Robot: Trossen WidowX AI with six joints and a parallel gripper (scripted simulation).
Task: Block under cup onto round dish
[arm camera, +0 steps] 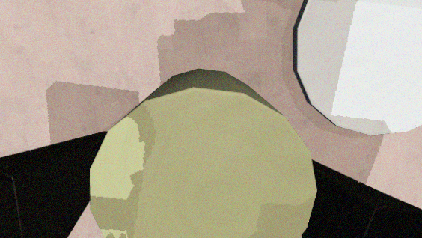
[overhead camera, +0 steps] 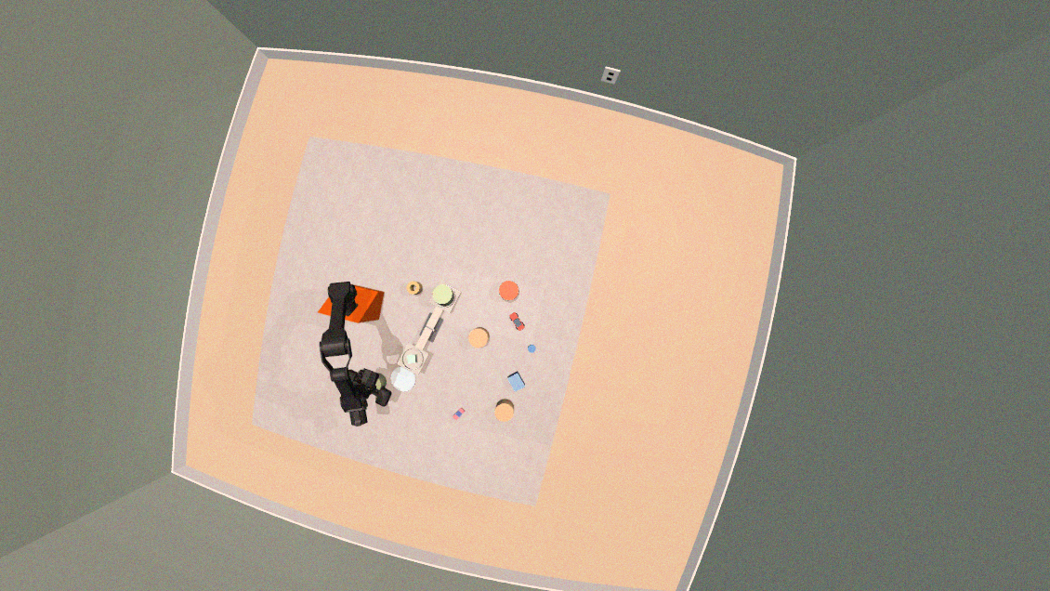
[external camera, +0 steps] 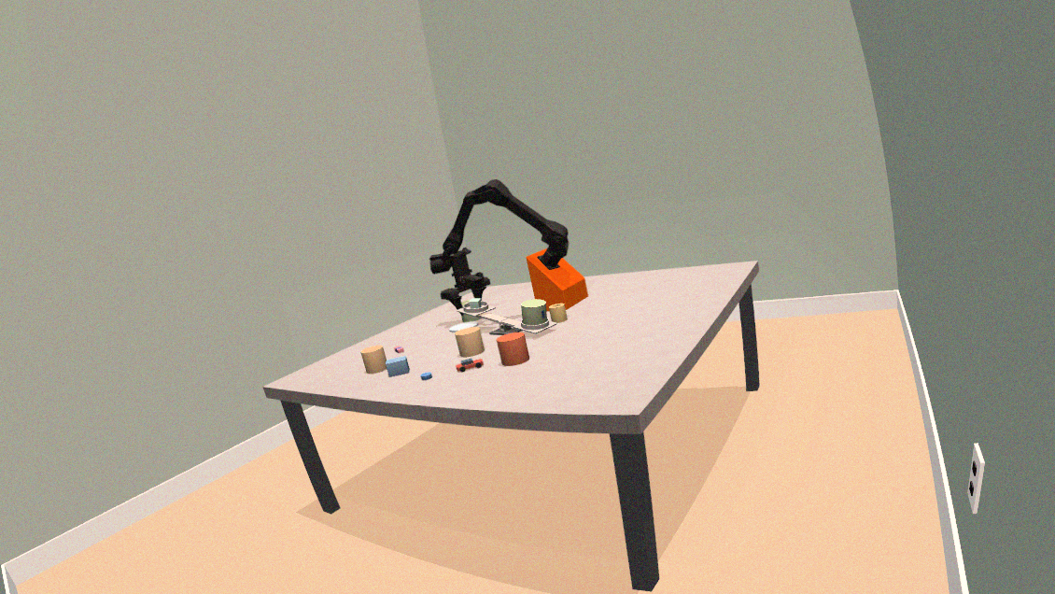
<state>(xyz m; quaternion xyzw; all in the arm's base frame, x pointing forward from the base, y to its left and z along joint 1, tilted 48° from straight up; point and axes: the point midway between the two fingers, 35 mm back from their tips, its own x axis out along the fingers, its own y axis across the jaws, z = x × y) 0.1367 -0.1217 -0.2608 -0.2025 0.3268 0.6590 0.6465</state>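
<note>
- Gripper [external camera: 465, 293] low over the pale worktop [external camera: 627, 346], jaws spread, olive-green upturned cup [arm camera: 203, 161] loose between them, no grip.
- Cup sits just beside the white round dish [arm camera: 337, 56], not over it.
- Small green block [overhead camera: 411, 358] bare on the near pad of the beige balance [overhead camera: 429, 326]; second olive cup [overhead camera: 442, 295] on the far pad.
- Block looks light, rigid and small: pinch opposite flat sides, straight from above; the pad may tip.

No text, label or number can be read anywhere.
</note>
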